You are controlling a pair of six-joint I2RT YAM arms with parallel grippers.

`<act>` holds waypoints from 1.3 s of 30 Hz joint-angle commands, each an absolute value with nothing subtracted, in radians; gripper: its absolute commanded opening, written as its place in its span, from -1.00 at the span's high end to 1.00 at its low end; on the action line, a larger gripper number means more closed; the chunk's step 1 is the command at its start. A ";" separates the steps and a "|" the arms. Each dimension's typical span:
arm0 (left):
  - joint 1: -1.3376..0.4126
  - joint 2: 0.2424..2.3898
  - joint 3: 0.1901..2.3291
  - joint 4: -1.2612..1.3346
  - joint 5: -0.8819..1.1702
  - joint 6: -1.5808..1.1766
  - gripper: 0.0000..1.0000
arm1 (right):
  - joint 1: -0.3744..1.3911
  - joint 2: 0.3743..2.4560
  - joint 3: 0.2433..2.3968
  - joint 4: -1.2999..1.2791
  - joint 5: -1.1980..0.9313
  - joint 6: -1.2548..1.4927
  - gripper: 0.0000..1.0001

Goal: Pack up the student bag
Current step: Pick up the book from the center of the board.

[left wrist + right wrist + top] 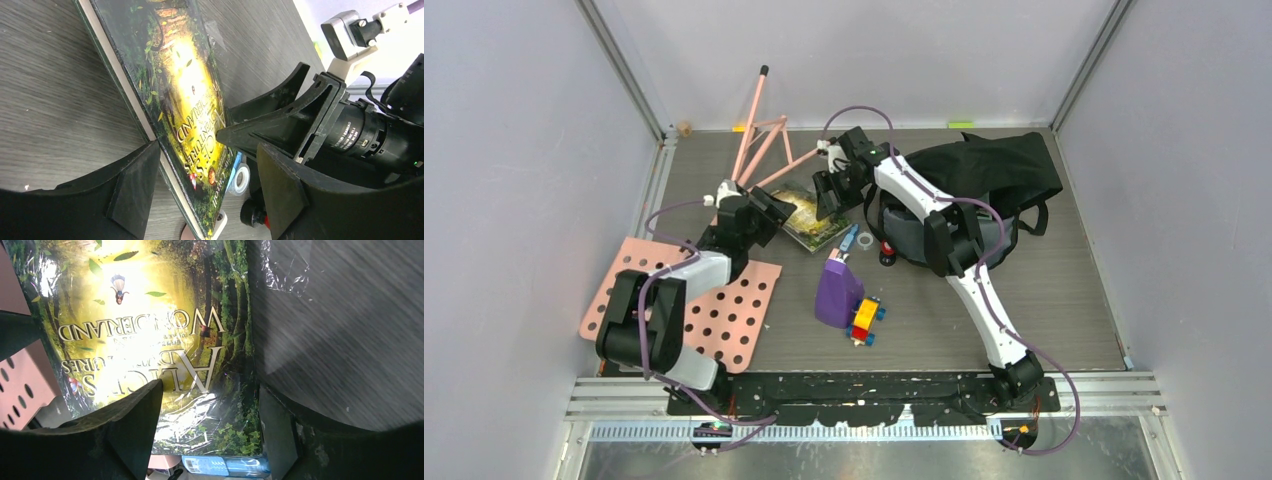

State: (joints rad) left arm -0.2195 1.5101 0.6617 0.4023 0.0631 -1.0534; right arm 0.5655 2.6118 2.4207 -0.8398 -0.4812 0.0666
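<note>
The student bag, a large black floppy backpack, lies at the back right behind my right arm. A green and yellow book lies flat between my two grippers. My left gripper is open at the book's left edge. In the left wrist view its jaws straddle the book's near corner, with both fingers still above it. My right gripper is open over the book's far side. In the right wrist view one finger lies over the cover and the other at its edge.
A purple bottle-like container and a stack of toy bricks lie near the middle front. A blue pen, a red and black item and a tape ring lie by the book. A pink perforated board and a pink rod frame are on the left.
</note>
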 commanded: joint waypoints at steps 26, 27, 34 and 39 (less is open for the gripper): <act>-0.265 1.031 0.471 0.226 0.031 -1.027 -0.43 | 0.680 2.595 2.426 -0.989 -0.775 -0.019 -0.34; -0.265 1.007 0.465 0.200 0.020 -1.024 -0.43 | 0.683 2.594 2.426 -0.990 -0.778 -0.020 -0.33; -0.265 0.830 0.418 0.008 -0.097 -1.025 -0.46 | 0.701 2.586 2.389 -0.937 -0.745 0.039 -0.27; -0.265 0.747 0.400 -0.137 -0.134 -1.035 -0.51 | 0.701 2.579 2.350 -0.892 -0.719 0.064 -0.26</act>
